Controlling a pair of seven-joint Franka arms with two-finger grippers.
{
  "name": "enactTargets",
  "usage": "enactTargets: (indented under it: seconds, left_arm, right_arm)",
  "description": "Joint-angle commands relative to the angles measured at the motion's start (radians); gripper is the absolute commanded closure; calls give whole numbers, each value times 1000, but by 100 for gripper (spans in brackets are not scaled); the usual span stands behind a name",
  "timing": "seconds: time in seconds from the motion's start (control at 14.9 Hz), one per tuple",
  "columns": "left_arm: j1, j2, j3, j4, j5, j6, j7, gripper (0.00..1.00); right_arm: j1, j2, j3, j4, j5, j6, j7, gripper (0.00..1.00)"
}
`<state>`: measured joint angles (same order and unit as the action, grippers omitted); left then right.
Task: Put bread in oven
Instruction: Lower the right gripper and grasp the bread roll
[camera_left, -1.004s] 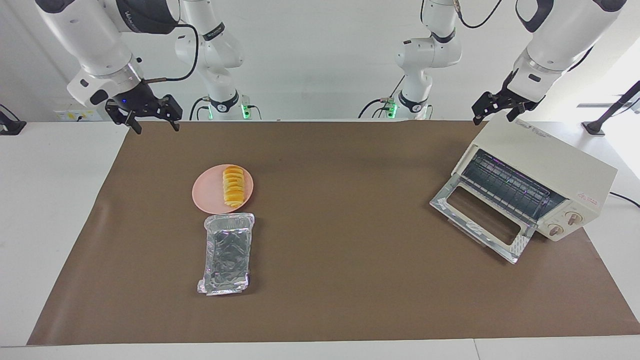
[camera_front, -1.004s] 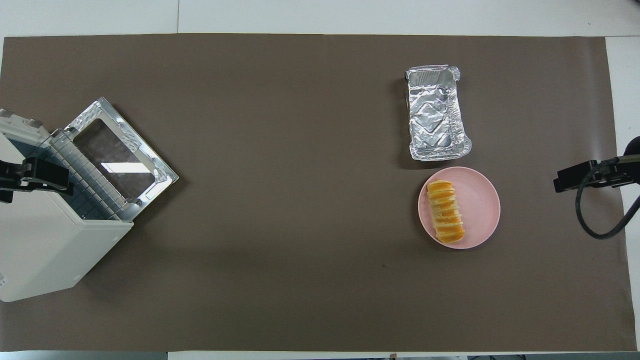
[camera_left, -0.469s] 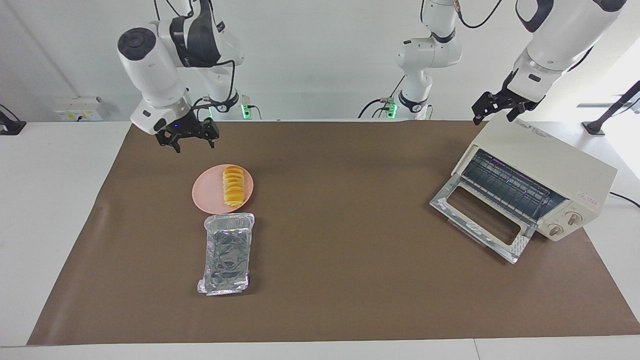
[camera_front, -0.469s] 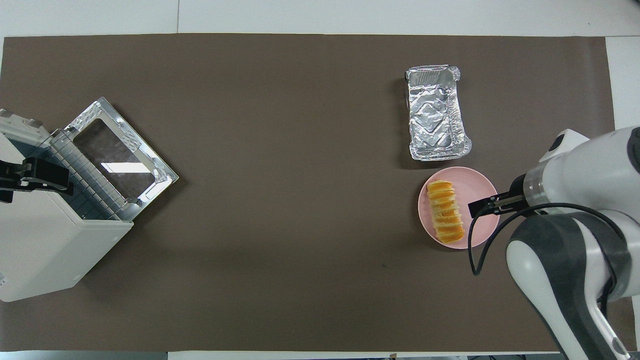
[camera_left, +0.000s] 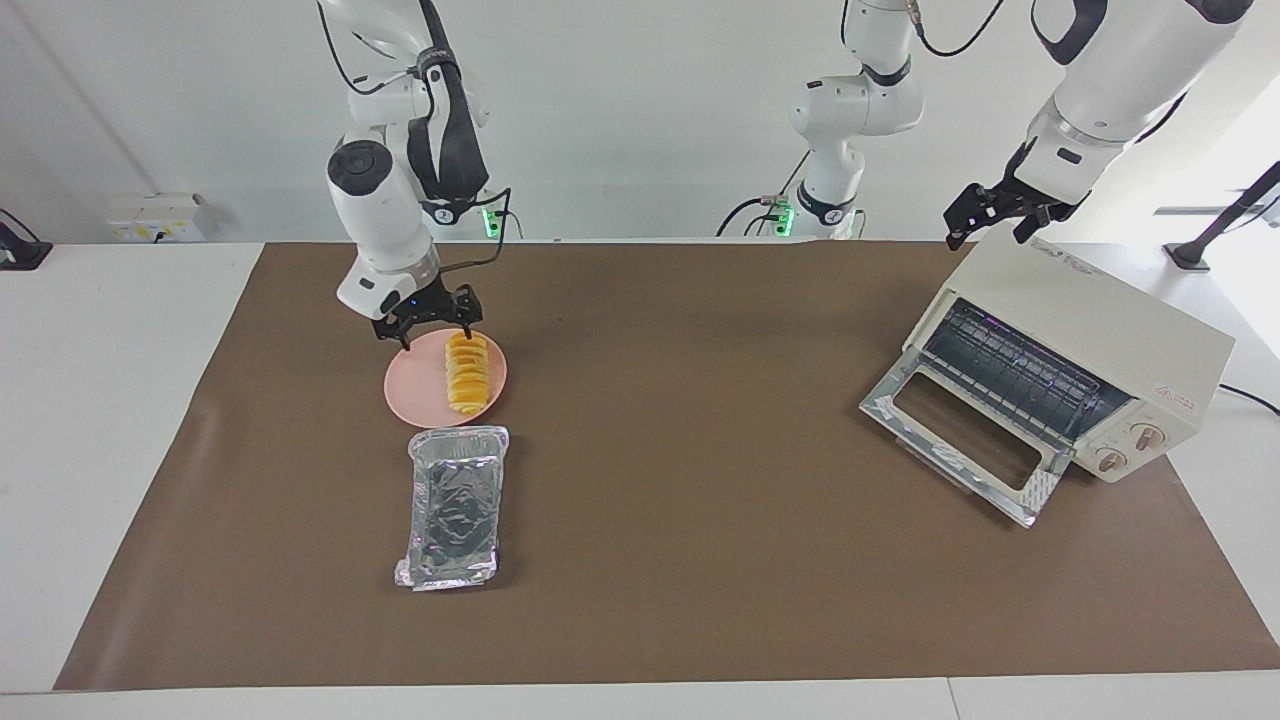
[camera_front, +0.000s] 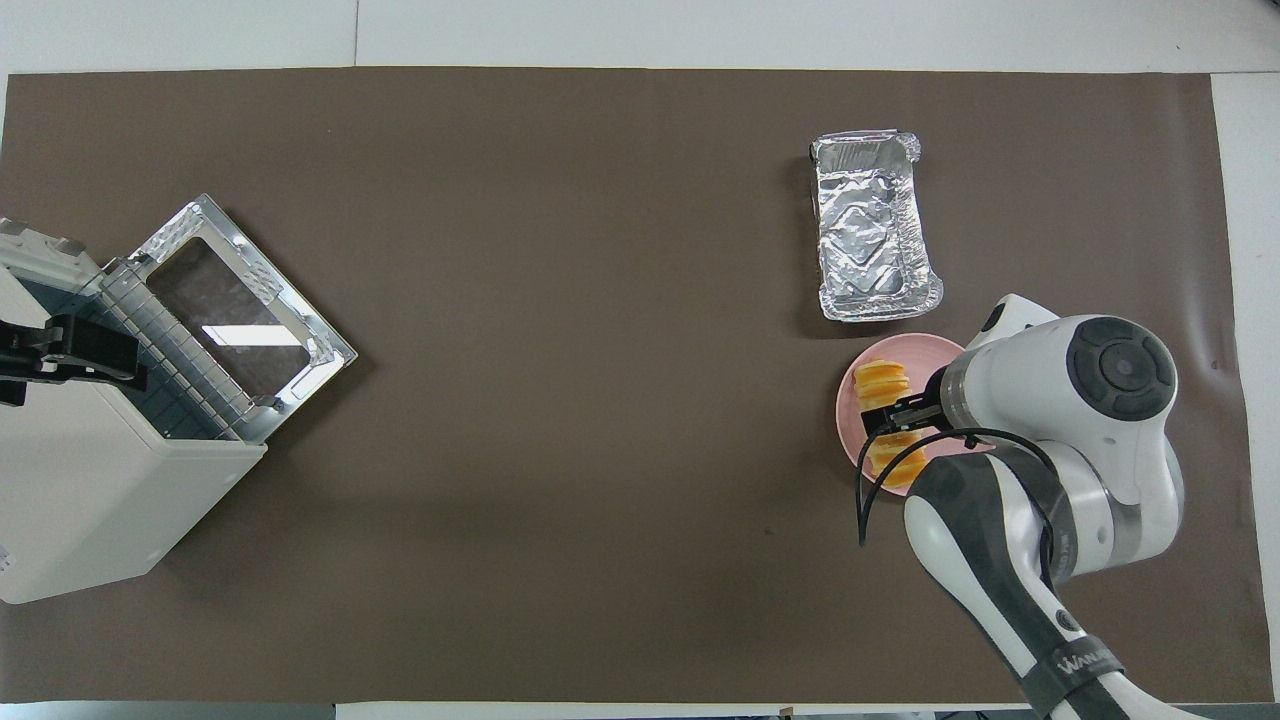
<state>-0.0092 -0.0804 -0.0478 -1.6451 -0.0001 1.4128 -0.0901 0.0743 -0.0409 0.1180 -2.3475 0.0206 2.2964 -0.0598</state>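
Presently — right gripper (camera_left: 436, 327) wide, over bread (camera_left: 466, 373), upper left | left gripper (camera_left: 994, 215) wide, over oven (camera_left: 1080, 340) — waits.

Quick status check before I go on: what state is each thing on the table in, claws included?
bread: lying on the pink plate, not gripped.
oven: door dropped open, wire rack bare.
foil tray: empty, beside the plate, farther from the robots.
right claw: open, low over the plate's middle.
left claw: open, waiting above the oven's top.
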Motion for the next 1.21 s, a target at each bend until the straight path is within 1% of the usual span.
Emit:
enactTargets:
  seconds: [0.0, 0.13, 0.33, 0.4, 0.47, 0.54, 0.6, 0.67, 0.87, 1.0, 1.14]
  left_arm:
    - [9, -33, -4, -35, -8, 5, 7, 0]
    - [9, -32, -4, -35, -8, 5, 7, 0]
    - [9, -33, -4, -35, -8, 5, 7, 0]
    - [11, -33, -4, -35, -8, 5, 7, 0]
    - [11, -33, -4, -35, -8, 5, 7, 0]
    - [9, -33, -4, -35, -8, 5, 7, 0]
    - [11, -33, -4, -35, -8, 5, 7, 0]
    - [11, -33, -4, -35, -8, 5, 7, 0]
    - [9, -33, -4, -35, -8, 5, 7, 0]
    - [9, -33, -4, -35, -8, 5, 7, 0]
    - [9, -33, -4, -35, -8, 5, 7, 0]
  right_arm:
    - [9, 7, 0, -77, 4, 150, -11, 0]
    - [12, 42, 0, -95, 4, 214, -15, 0]
    - [22, 91, -1, -90, 4, 265, -14, 0]
    - [22, 93, -1, -87, 4, 259, -15, 10]
    - [19, 95, -1, -79, 2, 252, -17, 28]
    - [16, 96, -1, -72, 2, 248, -17, 53]
    - [16, 96, -3, -66, 2, 236, -14, 83]
    - [16, 96, -3, -56, 2, 221, -14, 99]
    - [9, 95, -3, -27, 2, 181, -14, 100]
    - [9, 90, -3, 23, 2, 91, -15, 100]
    - [2, 91, -4, 126, 2, -45, -17, 100]
